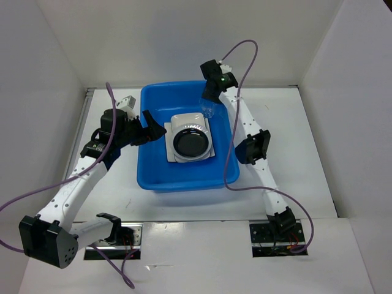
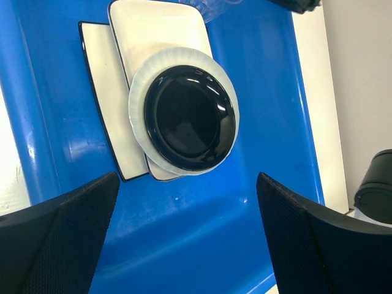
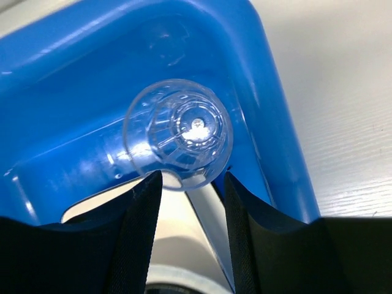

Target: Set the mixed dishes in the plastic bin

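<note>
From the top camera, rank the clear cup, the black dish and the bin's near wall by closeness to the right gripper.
1. Clear cup, at the right gripper, far right corner.
2. Black dish, bin's middle.
3. Bin's near wall, lowest in view.

Even, bright white light falls from above, leaving only soft, faint shadows on the worktop (image 1: 306, 153). The blue bin (image 2: 55, 122) carries pale glare streaks and the black dish (image 2: 190, 116) mirrors small highlights (the clear cup (image 3: 177, 131) glints too), while the right fingers (image 3: 122, 245) sit dark and soft-edged along the frame's bottom.
</note>
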Motion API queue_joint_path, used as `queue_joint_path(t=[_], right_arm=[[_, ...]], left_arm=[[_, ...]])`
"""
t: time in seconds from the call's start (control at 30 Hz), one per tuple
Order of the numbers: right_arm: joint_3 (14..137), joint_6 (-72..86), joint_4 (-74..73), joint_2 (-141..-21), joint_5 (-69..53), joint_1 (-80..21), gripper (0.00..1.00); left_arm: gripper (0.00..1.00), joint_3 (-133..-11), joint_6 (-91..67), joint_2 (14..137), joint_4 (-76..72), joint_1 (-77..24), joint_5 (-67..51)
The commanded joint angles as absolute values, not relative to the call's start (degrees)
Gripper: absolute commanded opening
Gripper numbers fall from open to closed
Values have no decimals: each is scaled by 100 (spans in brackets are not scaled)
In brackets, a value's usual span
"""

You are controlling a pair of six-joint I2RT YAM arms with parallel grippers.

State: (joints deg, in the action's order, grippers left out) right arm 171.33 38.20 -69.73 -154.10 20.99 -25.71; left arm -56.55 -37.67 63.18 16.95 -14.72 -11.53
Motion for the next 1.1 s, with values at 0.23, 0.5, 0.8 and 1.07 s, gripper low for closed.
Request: queue_joint_path(t=[0.23,0.5,0.8,1.07], right_arm=[[16789,3349,-7242,-13170,2223,-2891,55],[11210,3251,-4855,-9663,2190,-3095,67],[6711,3744,-2313,-6289,1001,-2566,76],[4713,4279,-2145,-4370,1538,-2013,97]], left_arm=[[99,-5547,-3735,6346,1512,-1485,-1151],[99,-5256,-3788,6240,1397,-1327,-1204],[99,-5194,-3569,6047,1598,-1213,-722],[99,-5248,-3296,5344,1907,-1213,280]])
